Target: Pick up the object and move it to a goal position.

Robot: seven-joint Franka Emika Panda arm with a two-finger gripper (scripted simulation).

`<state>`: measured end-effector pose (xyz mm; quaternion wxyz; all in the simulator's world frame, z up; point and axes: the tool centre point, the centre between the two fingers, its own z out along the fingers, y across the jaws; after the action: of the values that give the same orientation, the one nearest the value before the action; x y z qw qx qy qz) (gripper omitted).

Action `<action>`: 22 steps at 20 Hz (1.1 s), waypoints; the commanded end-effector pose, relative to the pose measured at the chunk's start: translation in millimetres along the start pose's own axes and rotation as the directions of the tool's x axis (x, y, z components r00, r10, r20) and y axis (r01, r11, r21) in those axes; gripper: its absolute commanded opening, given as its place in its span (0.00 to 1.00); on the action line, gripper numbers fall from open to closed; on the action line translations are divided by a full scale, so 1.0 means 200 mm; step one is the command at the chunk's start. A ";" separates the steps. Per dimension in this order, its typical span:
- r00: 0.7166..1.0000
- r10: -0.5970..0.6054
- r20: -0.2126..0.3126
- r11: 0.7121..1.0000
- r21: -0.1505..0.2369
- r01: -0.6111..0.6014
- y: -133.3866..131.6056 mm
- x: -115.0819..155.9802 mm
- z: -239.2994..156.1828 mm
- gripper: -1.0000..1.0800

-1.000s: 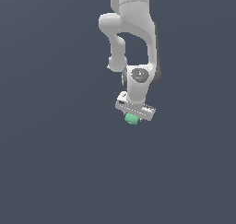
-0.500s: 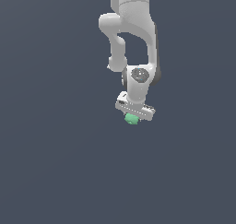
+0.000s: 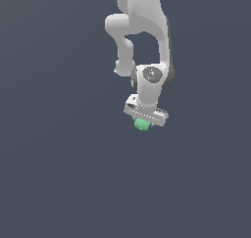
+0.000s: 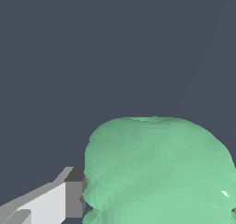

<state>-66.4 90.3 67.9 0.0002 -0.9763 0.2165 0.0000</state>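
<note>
The object is a small mint-green lumpy blob [image 3: 142,125] sitting right under the white gripper [image 3: 143,123] in the exterior view, near the picture's middle. The gripper's body points down and covers the blob's upper part. In the wrist view the blob [image 4: 156,172] fills much of the picture, very close to the camera. One white finger with a grey pad [image 4: 69,197] touches the blob's side. The other finger is hidden by the blob. The gripper is shut on the blob.
A plain dark grey surface [image 3: 59,173] lies all around. The white arm [image 3: 142,26] rises from the gripper to the picture's top edge. No other objects show.
</note>
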 end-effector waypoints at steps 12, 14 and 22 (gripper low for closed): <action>1.000 0.000 -0.001 1.000 0.000 0.000 -0.18 0.04 -0.57 0.00; 1.000 0.000 -0.001 1.000 0.000 0.000 -0.22 0.04 -0.67 0.00; 1.000 0.001 -0.001 1.000 -0.001 -0.001 -0.35 0.07 -1.06 0.00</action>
<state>-26.4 143.7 265.4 -0.0002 -0.9762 0.2168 -0.0010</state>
